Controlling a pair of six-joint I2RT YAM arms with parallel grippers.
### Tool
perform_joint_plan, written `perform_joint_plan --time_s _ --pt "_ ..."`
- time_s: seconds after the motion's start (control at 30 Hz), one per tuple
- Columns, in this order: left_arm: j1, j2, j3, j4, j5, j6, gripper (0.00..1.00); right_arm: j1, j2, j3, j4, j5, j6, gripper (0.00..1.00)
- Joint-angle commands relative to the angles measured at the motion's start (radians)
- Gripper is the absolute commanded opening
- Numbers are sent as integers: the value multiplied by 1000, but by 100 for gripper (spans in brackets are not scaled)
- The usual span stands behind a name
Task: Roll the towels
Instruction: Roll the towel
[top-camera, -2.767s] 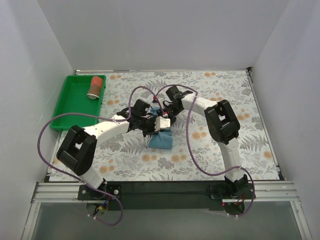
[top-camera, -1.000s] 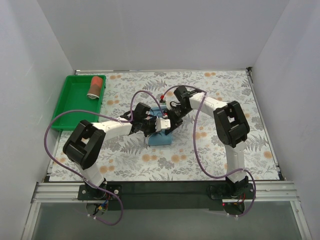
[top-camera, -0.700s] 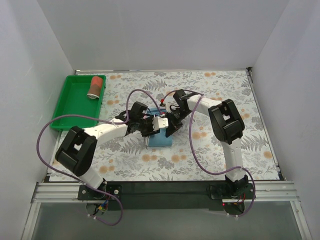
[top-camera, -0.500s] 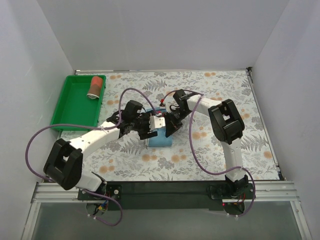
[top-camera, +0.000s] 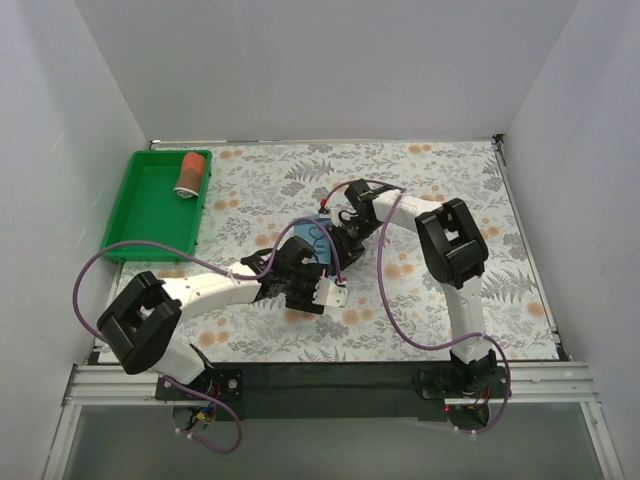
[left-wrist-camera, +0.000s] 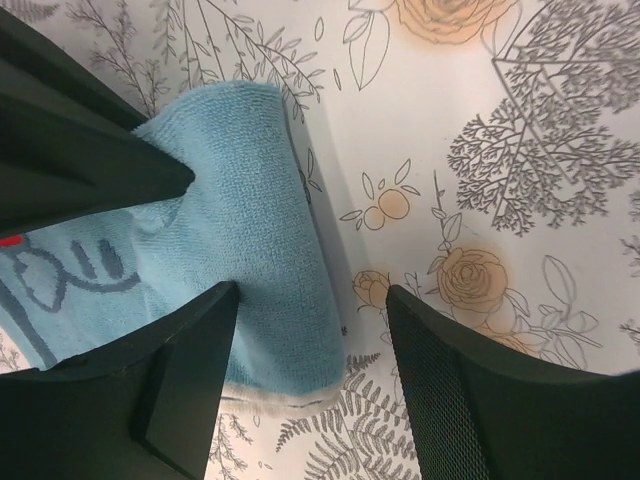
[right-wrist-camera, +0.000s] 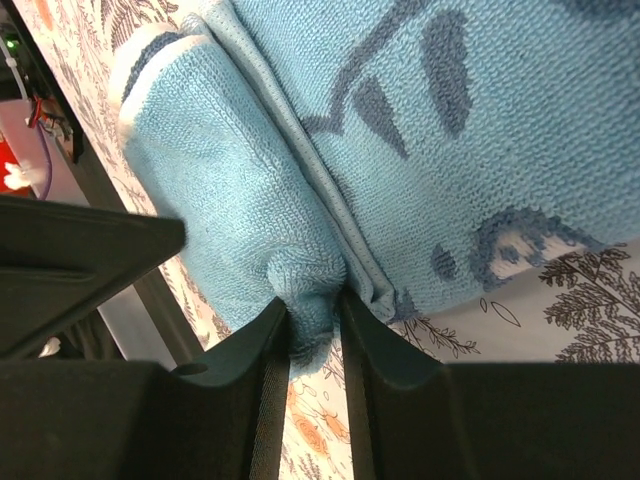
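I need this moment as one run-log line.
blue towel: partly rolled | right claw: pinching it | left claw: open | red towel: rolled, in tray

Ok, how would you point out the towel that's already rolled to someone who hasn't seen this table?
Look to the green tray at the far left corner of the flower-patterned table. In the tray's far right corner lies a short rust-red towel roll with a pale end. The only other cloth, the light blue towel with dark print, lies mid-table and is only partly rolled.
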Motion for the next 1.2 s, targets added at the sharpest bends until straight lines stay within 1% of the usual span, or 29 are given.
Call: perform_joint_plan --time_s 0.0,0.07,0.1,0.2,0.3,0.33,0.4,0.43,0.47,0.5,0.53,0.57,0.6,0.63,0.7,0.73,0.8,0.83,0.87,0.9,0.93,1.0,1.03,1.07,1.17 --pt "-22 16 -25 88 -105 45 57 16 56 -5 17 121 -26 29" --pt "-39 42 -39 106 -119 54 56 16 62 -1 16 120 -23 29" --pt "-40 54 -45 111 -126 57 54 16 63 -1 14 123 -25 30" --pt "-42 91 -80 142 -149 68 50 18 67 1 11 127 -28 31" --pt "-42 120 -99 150 -171 55 33 18 65 3 10 138 -31 34" --pt "-42 128 -97 146 -172 46 20 19 62 6 8 140 -35 35" --pt "-42 134 -77 93 -144 11 13 16 53 16 4 156 -40 36" --pt "-39 138 -67 64 -125 -6 9 12 33 18 -2 161 -49 40" --pt "-37 141 -30 -9 -58 -26 5 10 18 18 -3 169 -54 43" --pt "-33 146 -13 -51 -19 -61 2 4 2 19 -6 188 -60 46" --pt "-23 152 4 -85 22 -84 0 -10 -36 24 -10 198 -69 54" --pt "-17 154 18 -147 98 -96 0 -21 -57 27 -13 204 -84 58" --pt "-13 157 41 -174 142 -109 0 -33 -80 29 -15 201 -94 62" --pt "-5 161 50 -194 169 -141 0 -62 -134 29 -15 193 -98 71" --pt "4 183 77 -248 243 -169 0 -100 -189 23 -13 143 -114 81" --pt "16 195 88 -264 263 -187 0 -135 -244 15 -13 127 -121 93" --pt "35 235 130 -324 330 -195 0 -174 -298 0 -10 85 -143 96" --pt "55 252 146 -346 355 -204 0 -211 -359 -11 -13 69 -153 98" --pt "68 270 165 -388 383 -207 0 -226 -389 -39 -13 58 -164 99" --pt "84 308 182 -413 439 -207 0 -238 -419 -53 -15 58 -190 99" --pt "117 325 214 -432 470 -213 0 -258 -487 -74 -12 63 -199 99" --pt "148 373 243 -487 524 -207 0 -266 -559 -138 -9 78 -232 99" --pt "170 390 265 -501 547 -207 0 -268 -629 -158 -12 78 -265 99" --pt "179 407 280 -528 562 -207 0 -268 -666 -178 -13 74 -281 99" --pt "214 486 334 -600 619 -172 0 -263 -812 -286 -15 5 -350 97"
